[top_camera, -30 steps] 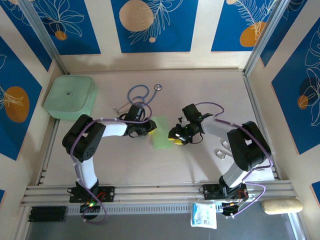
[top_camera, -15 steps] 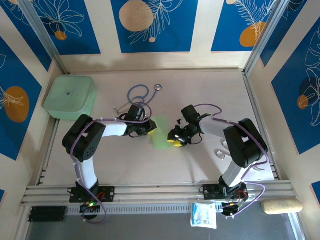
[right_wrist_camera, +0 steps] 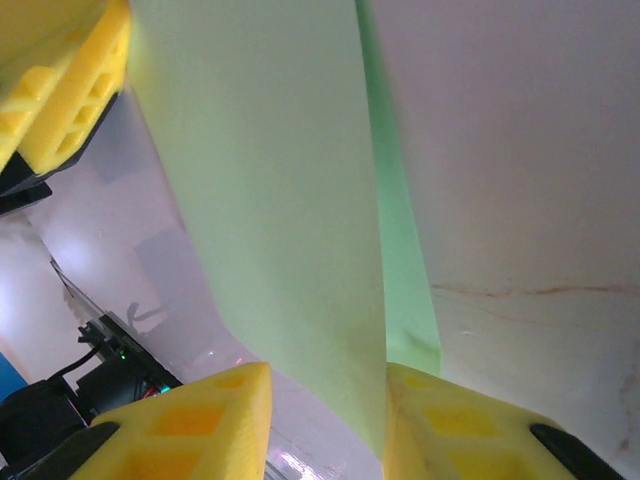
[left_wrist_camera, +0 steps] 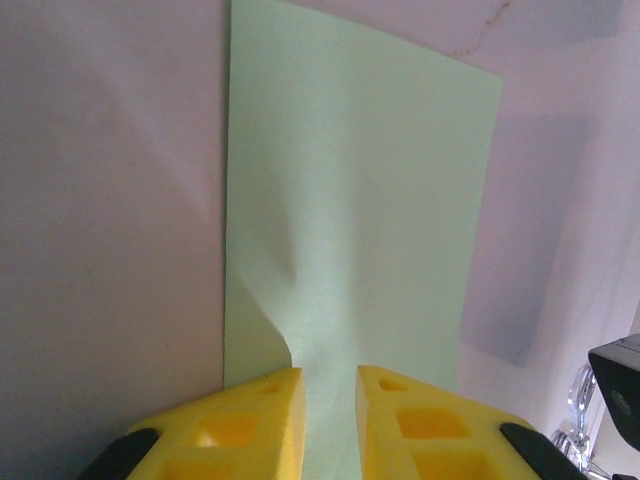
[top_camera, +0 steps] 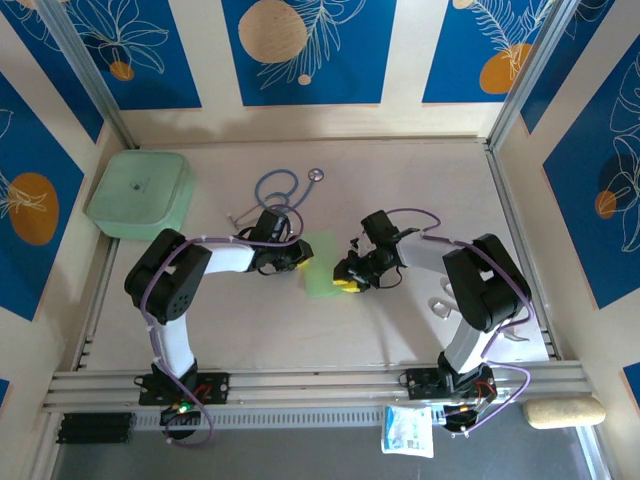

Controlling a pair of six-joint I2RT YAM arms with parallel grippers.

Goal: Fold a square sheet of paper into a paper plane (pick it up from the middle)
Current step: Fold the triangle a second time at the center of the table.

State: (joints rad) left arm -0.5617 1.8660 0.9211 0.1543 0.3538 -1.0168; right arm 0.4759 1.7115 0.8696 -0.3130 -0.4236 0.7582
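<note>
The square sheet of paper, thin and pale green, lies mid-table between my two grippers, partly lifted and curved. My left gripper is at its left edge. In the left wrist view the sheet buckles up into the narrow gap of that gripper, whose fingers stand a little apart. My right gripper is at the sheet's right edge. In the right wrist view a raised flap of the paper runs down between the fingers of the right gripper, which stand apart. The left gripper's yellow fingers show at the flap's far end.
A thick mint-green box sits at the back left. A blue stethoscope lies behind the left gripper. Metal pieces rest by the right arm. A white packet and a beige pad lie beyond the front rail.
My right gripper has slid left onto the paper's right edge and its jaws have narrowed. The left gripper and the sheet's left edge have stayed put.
</note>
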